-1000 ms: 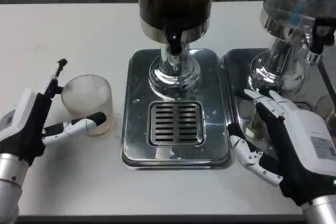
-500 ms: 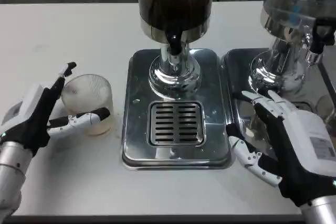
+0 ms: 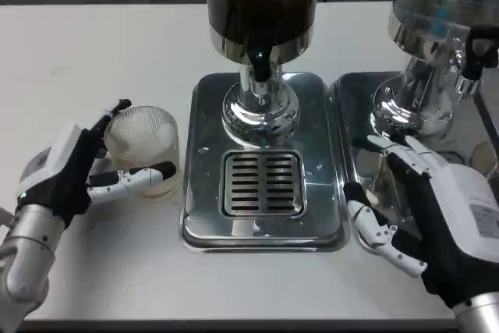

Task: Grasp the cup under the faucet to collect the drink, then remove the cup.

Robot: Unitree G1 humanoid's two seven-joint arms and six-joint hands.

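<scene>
Clear ribbed cup (image 3: pixel 143 148), shiny chrome drip tray (image 3: pixel 261 228), dark slotted grate (image 3: pixel 262 183), white table (image 3: pixel 101 44)

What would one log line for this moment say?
left hand: around cup, on table beside drip tray | right hand: open, waiting | cup not yet under faucet

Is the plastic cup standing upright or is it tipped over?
Upright. The cup stands on the table with its round open mouth facing up, between the fingers of the left hand.

Silver forearms — white-backed hands, black-and-white fingers (image 3: pixel 140 178)
</scene>
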